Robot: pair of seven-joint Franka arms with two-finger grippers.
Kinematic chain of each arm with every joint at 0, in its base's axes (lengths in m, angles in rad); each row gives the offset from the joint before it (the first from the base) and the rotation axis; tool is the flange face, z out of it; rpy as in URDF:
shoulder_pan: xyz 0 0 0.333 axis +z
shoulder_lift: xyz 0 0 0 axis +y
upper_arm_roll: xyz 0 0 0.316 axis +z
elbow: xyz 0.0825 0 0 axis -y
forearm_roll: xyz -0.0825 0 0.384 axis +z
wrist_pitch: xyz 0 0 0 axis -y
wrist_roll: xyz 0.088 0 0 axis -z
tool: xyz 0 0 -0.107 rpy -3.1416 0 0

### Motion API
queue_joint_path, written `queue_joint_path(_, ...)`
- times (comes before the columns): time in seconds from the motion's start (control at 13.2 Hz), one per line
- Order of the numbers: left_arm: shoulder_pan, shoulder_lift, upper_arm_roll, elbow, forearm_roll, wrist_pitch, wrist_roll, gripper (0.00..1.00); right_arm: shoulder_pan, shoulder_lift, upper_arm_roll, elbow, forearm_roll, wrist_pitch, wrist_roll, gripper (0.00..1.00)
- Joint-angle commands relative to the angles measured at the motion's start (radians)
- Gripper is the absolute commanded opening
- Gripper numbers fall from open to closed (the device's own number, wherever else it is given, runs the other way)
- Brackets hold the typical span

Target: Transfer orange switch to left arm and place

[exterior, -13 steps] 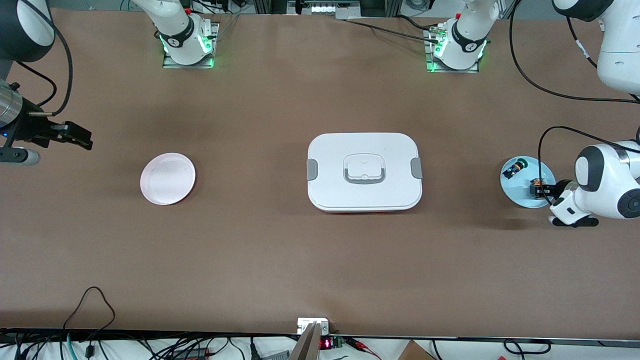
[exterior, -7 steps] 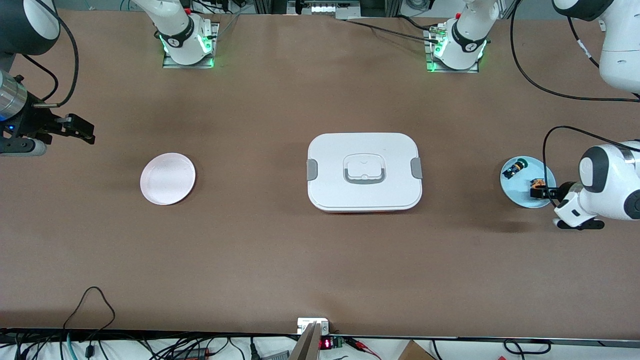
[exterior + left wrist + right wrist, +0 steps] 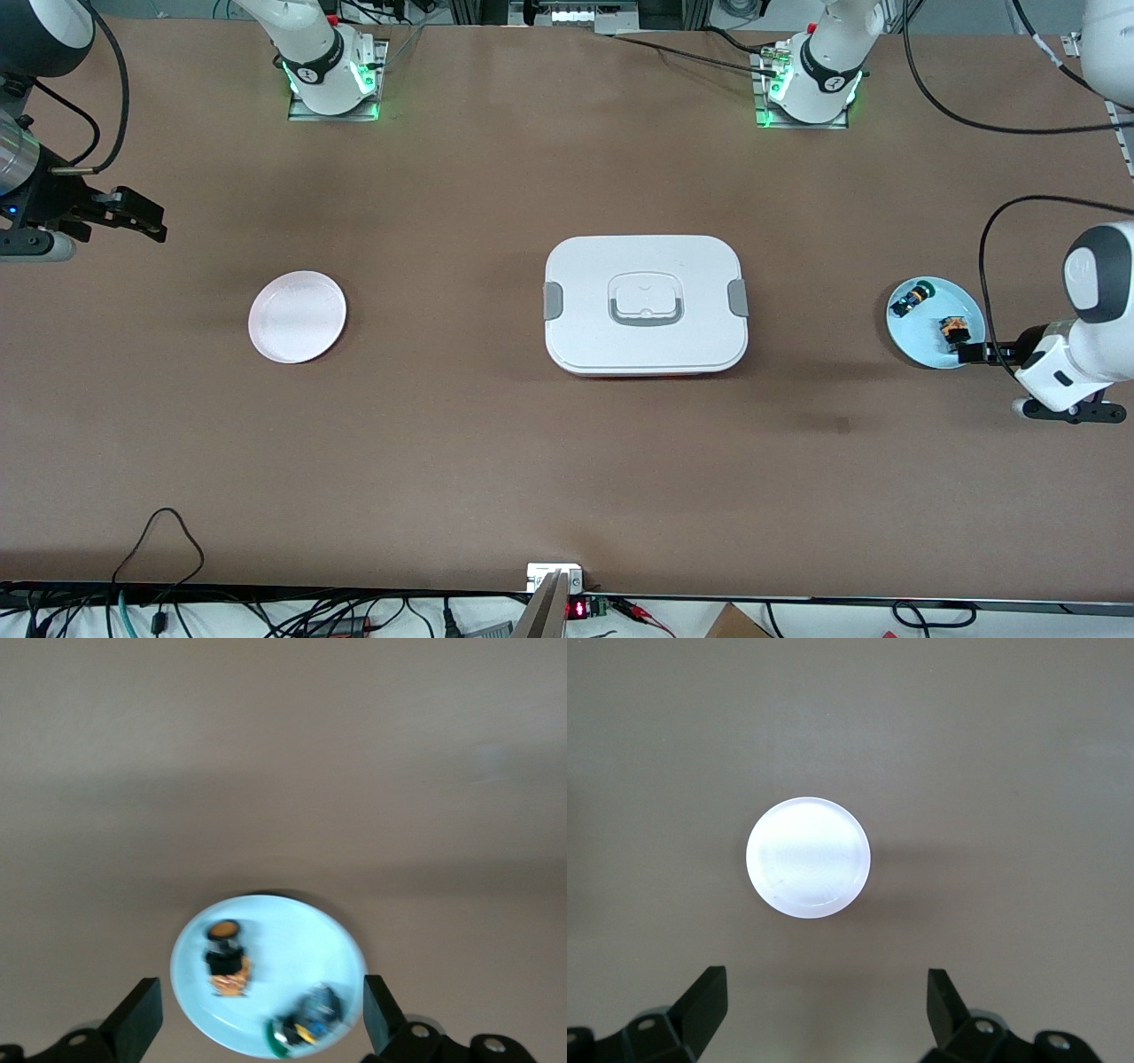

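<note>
On the counter [image 3: 496, 461], largest to smallest:
Box [image 3: 645, 304]: white, lid latched, mid-counter, between the two plates.
Pink plate [image 3: 297, 316]: toward the right arm's end, bare.
Blue plate [image 3: 921, 350]: toward the left arm's end, well apart from the box.
Left claw [image 3: 964, 353]: fingers spread apart, holding nothing, over the blue plate's rim.
Right claw [image 3: 151, 229]: fingers apart, nothing held, waiting over bare counter near the pink plate.
Orange switch [image 3: 951, 330]: lying on the blue plate, just beside the left claw.
Blue-and-black component [image 3: 909, 300]: same plate, farther from the front camera.
</note>
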Motion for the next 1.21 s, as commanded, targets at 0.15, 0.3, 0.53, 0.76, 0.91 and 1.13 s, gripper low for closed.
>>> queue_joint_path(0.15, -0.072, -0.152, 0.009, -0.022, -0.060, -0.104, -0.089, 1.00, -0.002, -0.006, 0.010, 0.033, 0.016, -0.015, 0.010, 1.00)
queue_joint_path(0.3, -0.106, -0.214, 0.008, -0.017, -0.114, -0.161, -0.158, 1.00, -0.004, -0.007, 0.005, 0.034, 0.016, -0.015, 0.007, 1.00)
queue_joint_path(0.53, -0.151, -0.305, 0.006, -0.024, -0.119, -0.244, -0.166, 1.00, -0.004, -0.007, 0.007, 0.040, 0.016, -0.039, 0.007, 1.00)
queue_joint_path(0.76, -0.183, -0.369, 0.018, -0.033, -0.154, -0.301, -0.163, 1.00, -0.001, -0.010, 0.012, 0.042, 0.016, -0.041, 0.007, 1.00)
queue_joint_path(0.91, -0.284, -0.389, 0.140, -0.036, -0.154, -0.319, -0.153, 1.00, -0.001, -0.009, 0.012, 0.046, 0.016, -0.041, 0.007, 1.00)
queue_joint_path(1.13, -0.312, -0.419, 0.210, -0.080, -0.205, -0.315, -0.128, 1.00, -0.001, -0.015, 0.012, 0.048, 0.016, -0.045, 0.004, 1.00)
